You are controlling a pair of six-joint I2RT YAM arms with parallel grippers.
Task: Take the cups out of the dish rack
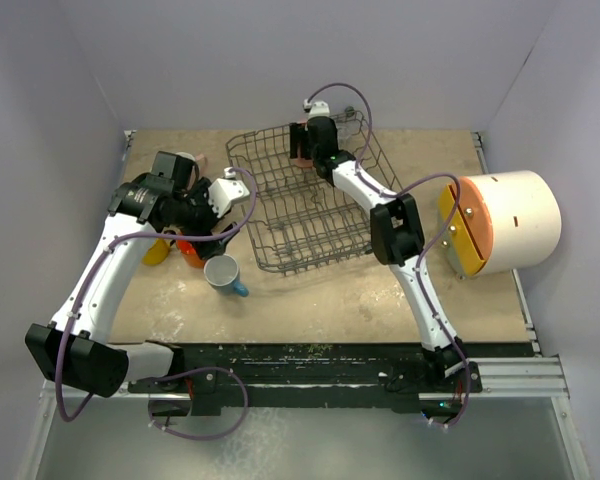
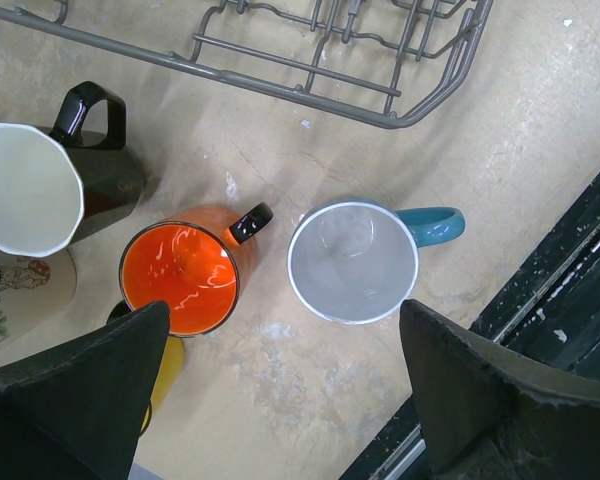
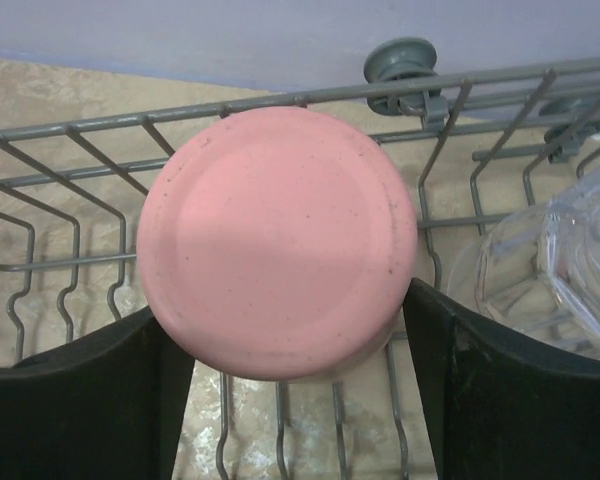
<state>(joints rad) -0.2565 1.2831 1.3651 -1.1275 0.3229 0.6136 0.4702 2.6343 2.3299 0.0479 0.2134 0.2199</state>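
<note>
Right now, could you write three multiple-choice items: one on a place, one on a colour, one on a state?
1. The blue mug stands: A on the table beside the dish rack; B inside that rack; C on a shelf.
2. The tumbler at the right pincer is: A green; B pink; C black.
3. The left pincer is: A shut on a spoon; B shut on a cloth; C open.
A, bare table lies under it; B, its base shows pink; C, fingers stand wide apart.
</note>
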